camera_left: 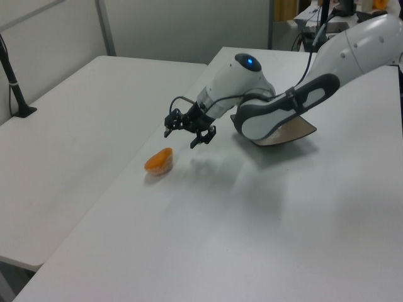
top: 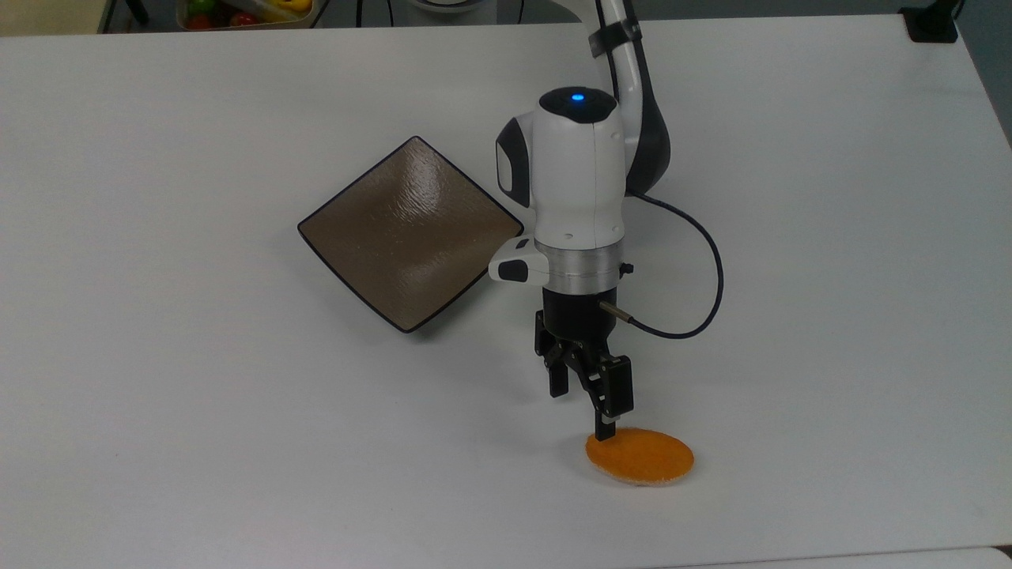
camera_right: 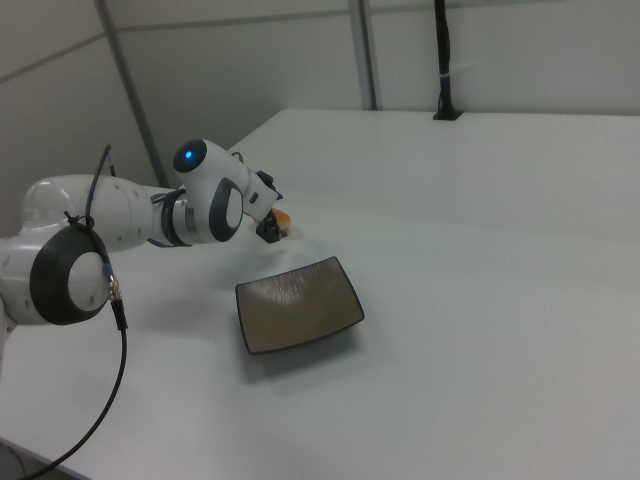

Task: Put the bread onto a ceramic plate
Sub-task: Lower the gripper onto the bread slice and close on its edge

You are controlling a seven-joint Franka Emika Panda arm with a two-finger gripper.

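The bread, a flat orange oval slice with a pale rim, lies on the white table near the top view's bottom edge. It also shows as the bread in the left view. My gripper hangs open just beside it, with one fingertip over the slice's far-left edge. In the left view the gripper is a little above and right of the bread, holding nothing. The square brown-grey ceramic plate sits bare, up and left of the gripper. In the left view my arm covers most of the plate.
A black cable loops off my wrist on the top view's right. A bin of coloured items stands past the table's far edge. A black post is clamped to the adjoining table on the left view's left.
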